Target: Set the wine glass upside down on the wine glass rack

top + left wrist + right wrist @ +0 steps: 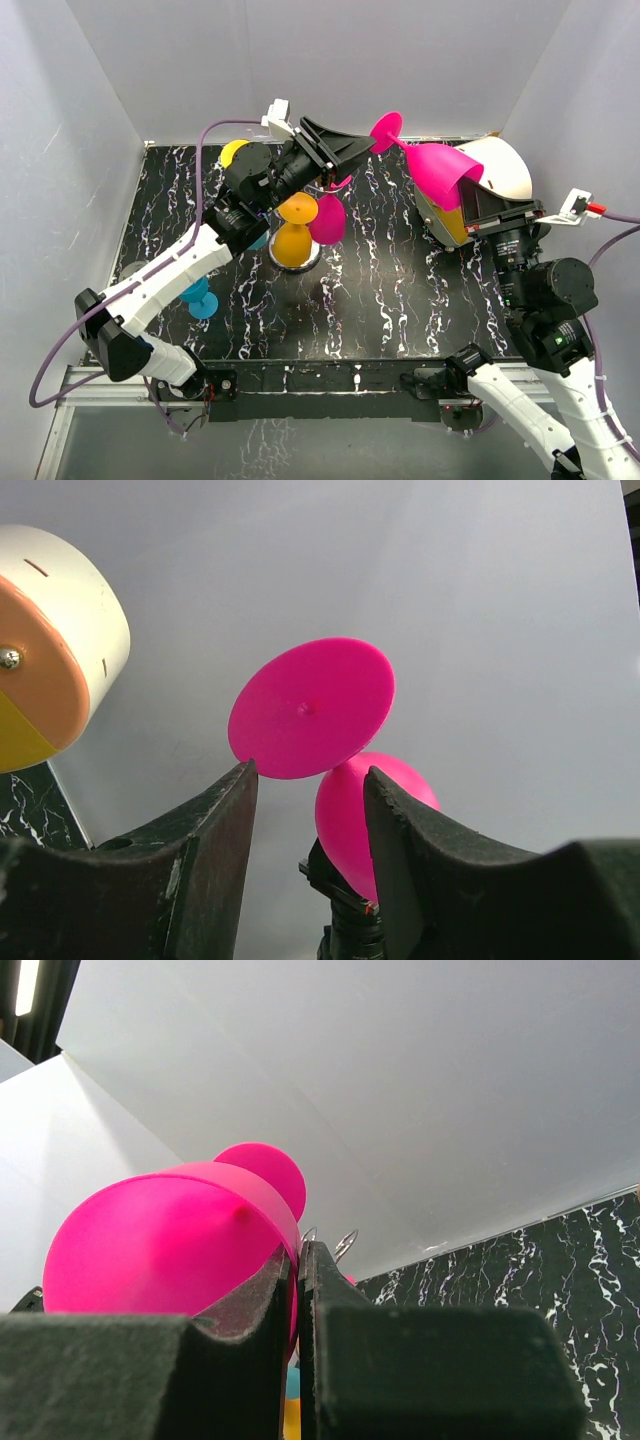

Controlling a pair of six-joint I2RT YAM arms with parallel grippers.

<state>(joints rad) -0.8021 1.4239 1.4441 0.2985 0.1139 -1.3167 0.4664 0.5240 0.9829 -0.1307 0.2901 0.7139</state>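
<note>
My right gripper pinches the glossy magenta wine glass by its rim, upper right; my left gripper stands half-open just short of its foot.

You had bright, even light. Behind the left tool the walls washed out pale; its near fingers were soft-focused, and faint shadows lay on the worktop below.

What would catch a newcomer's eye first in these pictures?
A bright pink wine glass hangs in mid-air at the back, its bowl rim pinched by the right gripper. The left gripper stands open just short of its foot end. At centre, the wine glass rack carries an orange glass.
</note>
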